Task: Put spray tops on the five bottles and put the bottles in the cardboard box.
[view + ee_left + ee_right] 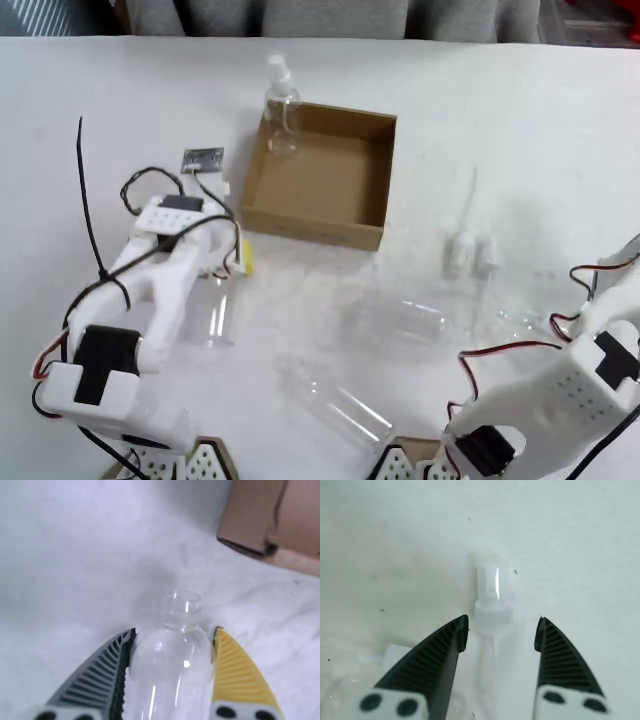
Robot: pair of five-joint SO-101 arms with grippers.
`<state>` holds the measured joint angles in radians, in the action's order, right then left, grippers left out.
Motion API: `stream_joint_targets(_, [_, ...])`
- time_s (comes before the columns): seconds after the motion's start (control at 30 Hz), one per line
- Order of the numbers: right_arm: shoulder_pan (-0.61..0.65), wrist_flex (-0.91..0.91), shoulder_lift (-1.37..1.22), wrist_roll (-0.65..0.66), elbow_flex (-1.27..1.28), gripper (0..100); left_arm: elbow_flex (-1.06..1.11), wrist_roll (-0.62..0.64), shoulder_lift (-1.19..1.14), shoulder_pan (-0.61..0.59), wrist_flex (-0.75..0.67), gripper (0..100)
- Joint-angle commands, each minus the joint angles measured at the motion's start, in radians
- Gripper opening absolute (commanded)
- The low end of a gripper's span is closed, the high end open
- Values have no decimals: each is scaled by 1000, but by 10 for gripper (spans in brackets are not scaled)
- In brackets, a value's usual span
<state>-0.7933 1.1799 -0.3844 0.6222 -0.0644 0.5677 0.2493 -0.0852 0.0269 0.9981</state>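
Observation:
A clear bottle (172, 665) without a top lies between the grey and yellow fingers of my left gripper (172, 632), open neck pointing away; the pads press its sides. From above, that gripper (222, 268) sits left of the cardboard box (300, 222), with the bottle (214, 315) on the table. My right gripper (502, 625) hangs open over a white spray top (492, 597) lying on the table. Two spray tops (460, 250) lie right of the box. A bottle with its spray top (281, 100) stands at the box's far left corner.
Three more clear bottles lie on the white table: one in the middle (400, 320), one near the front (335, 400), one toward the right arm (515, 322). A small grey plate (203, 158) on my left arm shows left of the box. Cables trail from both arms.

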Motion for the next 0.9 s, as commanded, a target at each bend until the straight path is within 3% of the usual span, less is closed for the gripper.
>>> stream_joint_targets(0.0, [13,-25,54,-2,5,188,-2,-11,8,-16,-15,57])
stream_joint_targets(0.87, [13,-81,-62,32,-3,187,-2,-11,8,-16,-15,57])
